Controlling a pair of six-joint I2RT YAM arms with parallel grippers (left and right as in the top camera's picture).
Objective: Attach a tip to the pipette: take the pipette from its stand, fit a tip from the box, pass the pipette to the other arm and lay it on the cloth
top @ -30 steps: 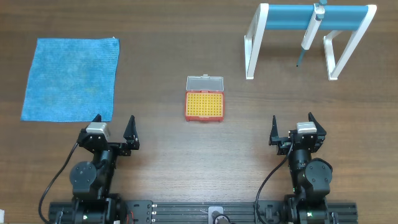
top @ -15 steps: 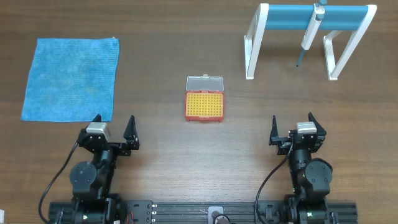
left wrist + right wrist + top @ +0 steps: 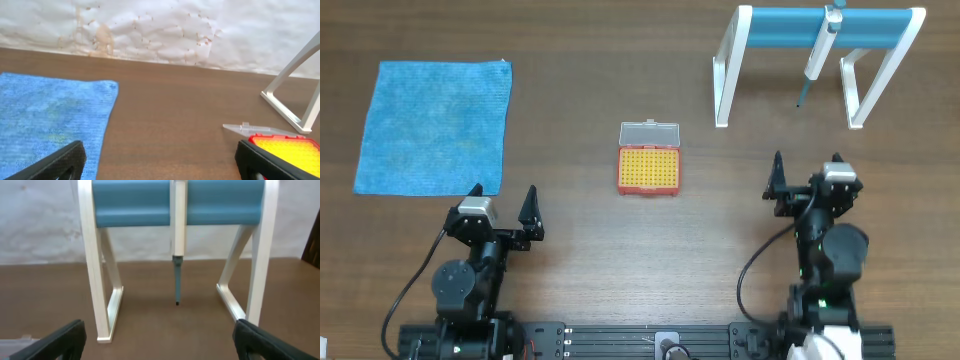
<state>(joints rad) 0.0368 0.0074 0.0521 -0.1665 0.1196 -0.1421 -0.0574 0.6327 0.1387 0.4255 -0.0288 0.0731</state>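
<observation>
The pipette (image 3: pixel 817 60) hangs from the white stand with a blue bar (image 3: pixel 820 27) at the back right; in the right wrist view the pipette (image 3: pixel 177 240) hangs straight ahead, its dark shaft pointing down. The orange tip box (image 3: pixel 649 169) with its clear lid folded back sits mid-table, and its corner (image 3: pixel 290 150) shows in the left wrist view. The blue cloth (image 3: pixel 435 126) lies flat at the left. My right gripper (image 3: pixel 807 178) is open, in front of the stand and well short of it. My left gripper (image 3: pixel 502 205) is open near its base, with nothing between its fingers.
The stand's white legs (image 3: pixel 97 275) frame the pipette on both sides. A pale wall (image 3: pixel 160 30) runs behind the table's far edge. Bare brown tabletop (image 3: pixel 570 100) lies between cloth, box and stand.
My right gripper has moved forward toward the stand. The left arm, cloth, box and pipette have not moved.
</observation>
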